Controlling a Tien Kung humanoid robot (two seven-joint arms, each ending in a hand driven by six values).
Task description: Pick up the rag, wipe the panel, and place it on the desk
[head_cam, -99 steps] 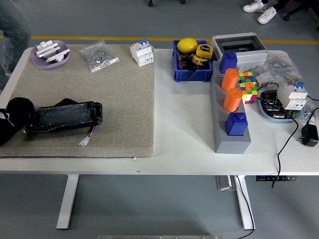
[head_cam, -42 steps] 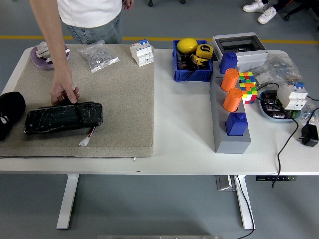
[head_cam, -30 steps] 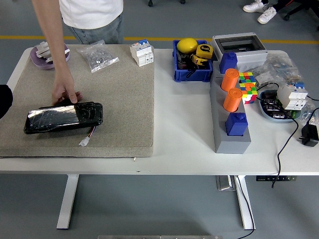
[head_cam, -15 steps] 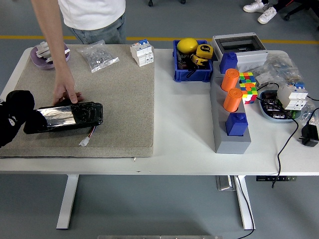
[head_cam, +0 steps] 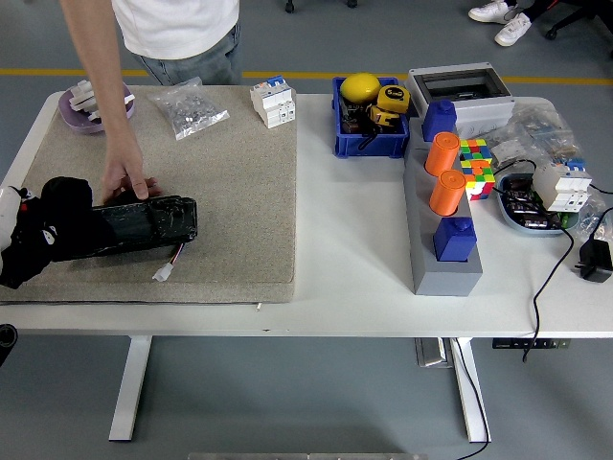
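A long black panel (head_cam: 144, 222) with a shiny wrapped top lies on the grey felt mat (head_cam: 239, 192) at the left. My left hand (head_cam: 53, 235) comes in from the left edge and rests on the panel's left end, shut on a bunched black rag (head_cam: 65, 196). Rag and hand are both black and hard to tell apart. A person at the far side presses a hand (head_cam: 126, 180) on the panel's far edge. A short wire with a white plug (head_cam: 165, 271) hangs from the panel's near side. My right arm is out of view.
On the mat's far edge are a purple bowl (head_cam: 91, 103), a bag of screws (head_cam: 189, 107) and a white circuit breaker (head_cam: 272, 102). To the right stand a blue bin (head_cam: 369, 120), a grey rack with orange cylinders (head_cam: 449, 186), a colour cube (head_cam: 475, 163) and cables.
My left hand drew back to the left edge, then came in again and moved right onto the panel's left end. The person stepped in and keeps a hand on the panel.
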